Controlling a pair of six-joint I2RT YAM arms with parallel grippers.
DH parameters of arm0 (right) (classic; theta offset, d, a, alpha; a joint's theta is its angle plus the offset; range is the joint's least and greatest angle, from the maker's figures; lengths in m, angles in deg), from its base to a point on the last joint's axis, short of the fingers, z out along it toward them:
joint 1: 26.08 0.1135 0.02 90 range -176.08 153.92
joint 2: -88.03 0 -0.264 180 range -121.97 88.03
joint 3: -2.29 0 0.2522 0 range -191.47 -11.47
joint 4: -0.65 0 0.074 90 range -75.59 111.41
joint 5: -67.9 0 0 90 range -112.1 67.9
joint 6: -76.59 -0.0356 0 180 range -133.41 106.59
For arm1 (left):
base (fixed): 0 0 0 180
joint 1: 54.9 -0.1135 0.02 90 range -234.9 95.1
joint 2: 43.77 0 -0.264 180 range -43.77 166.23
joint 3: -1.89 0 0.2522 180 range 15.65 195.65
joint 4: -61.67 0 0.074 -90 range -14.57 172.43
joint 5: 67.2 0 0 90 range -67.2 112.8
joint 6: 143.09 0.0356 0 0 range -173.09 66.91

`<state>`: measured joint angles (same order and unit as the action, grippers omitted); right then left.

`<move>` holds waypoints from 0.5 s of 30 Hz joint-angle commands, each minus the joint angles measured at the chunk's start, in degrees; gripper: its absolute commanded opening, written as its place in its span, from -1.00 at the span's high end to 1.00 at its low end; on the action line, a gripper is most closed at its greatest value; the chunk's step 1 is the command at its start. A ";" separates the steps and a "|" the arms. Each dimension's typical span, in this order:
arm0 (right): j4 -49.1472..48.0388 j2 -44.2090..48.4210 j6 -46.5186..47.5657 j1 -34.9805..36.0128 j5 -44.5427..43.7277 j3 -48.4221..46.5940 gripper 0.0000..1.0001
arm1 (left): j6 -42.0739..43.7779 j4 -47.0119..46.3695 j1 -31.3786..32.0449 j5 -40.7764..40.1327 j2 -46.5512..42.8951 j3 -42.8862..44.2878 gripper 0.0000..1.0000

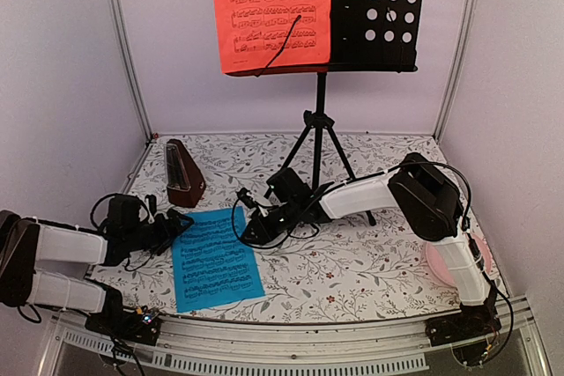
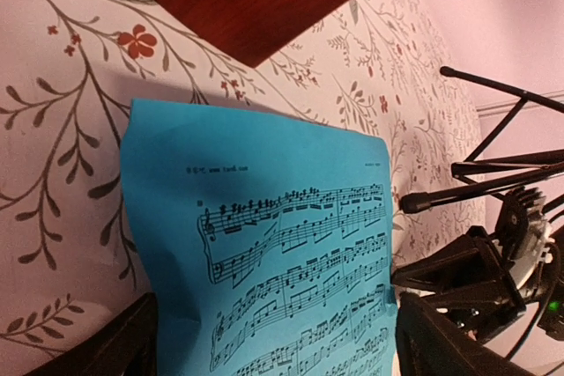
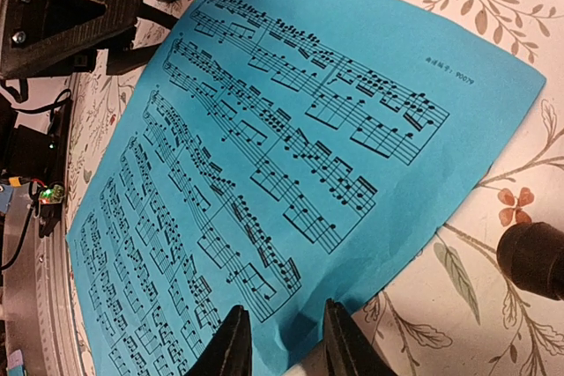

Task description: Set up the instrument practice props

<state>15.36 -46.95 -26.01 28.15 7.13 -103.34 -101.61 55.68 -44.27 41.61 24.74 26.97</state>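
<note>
Left gripper point(image 2: 275, 351): jaws wide apart, gripping nothing, with the cyan sheet of printed music point(image 2: 282, 217) lying flat between them. Right gripper point(image 3: 286, 345): jaws narrowly parted, straddling that sheet's edge.

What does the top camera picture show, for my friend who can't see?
Two robot grippers flank a cyan sheet of music lying on a flowery table: the left gripper at its left edge, the right gripper at its right. Behind, a red sheet rests on a black music stand; a brown metronome stands back left.
</note>
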 commanded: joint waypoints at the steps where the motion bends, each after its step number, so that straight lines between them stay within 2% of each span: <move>1: 5.60 -3.87 0.47 0.71 -2.09 1.78 0.40 | 1.01 -6.79 -0.73 1.88 -0.55 -0.15 -0.84; 7: 5.90 -3.70 0.80 0.70 -2.32 2.10 0.40 | 2.18 -12.35 -3.34 4.94 3.30 3.38 -0.85; 10: 6.04 -3.57 1.05 0.72 -2.43 2.14 0.40 | 0.49 -17.41 -4.07 7.23 4.22 2.52 -0.86; 15: 5.82 -3.50 0.97 0.71 -2.38 1.89 0.40 | 0.23 -16.97 -4.20 10.67 4.61 0.88 -0.80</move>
<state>15.39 -46.95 -25.38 28.18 7.07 -103.32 -101.19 41.56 -47.81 48.43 29.02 29.04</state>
